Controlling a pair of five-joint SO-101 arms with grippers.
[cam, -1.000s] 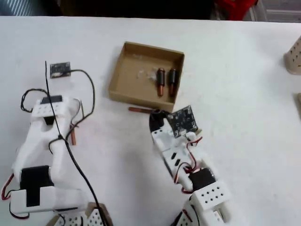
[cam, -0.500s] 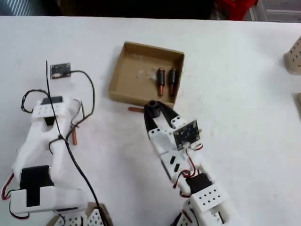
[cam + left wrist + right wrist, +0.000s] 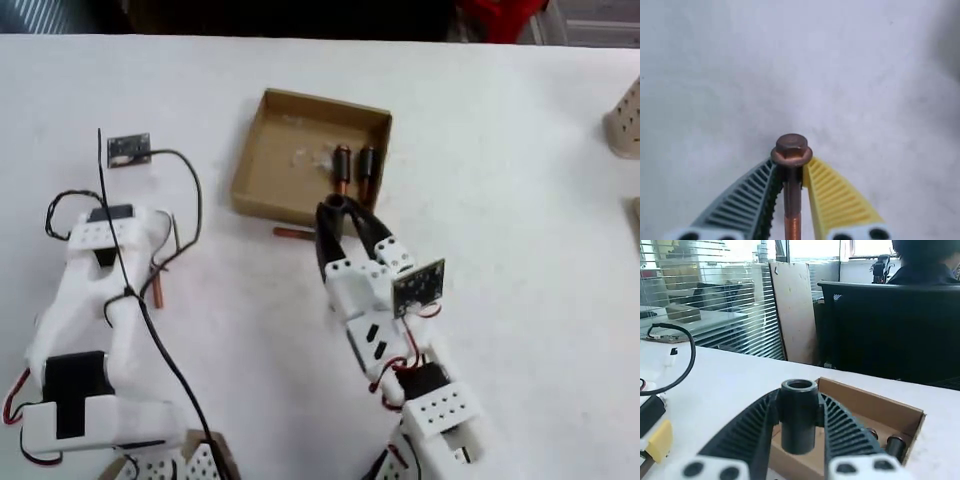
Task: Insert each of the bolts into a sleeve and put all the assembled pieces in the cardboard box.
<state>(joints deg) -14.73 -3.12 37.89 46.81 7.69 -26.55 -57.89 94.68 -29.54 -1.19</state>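
**Bolt and sleeve gripped, ready to be joined**

We hold the left tool (image 3: 791, 169) clamped on a copper bolt (image 3: 791, 149), its hex head just past the fingertips, low over the white worktop (image 3: 500, 150). Our right tool (image 3: 799, 401) is clamped around a black sleeve (image 3: 799, 422), open bore showing, at the near wall of the cardboard box (image 3: 283, 160). To mate them cleanly, we judge shank and bore must share one line before either arm pushes. The box holds two assembled pieces (image 3: 342, 170) side by side; a loose bolt (image 3: 293, 232) lies just outside it.
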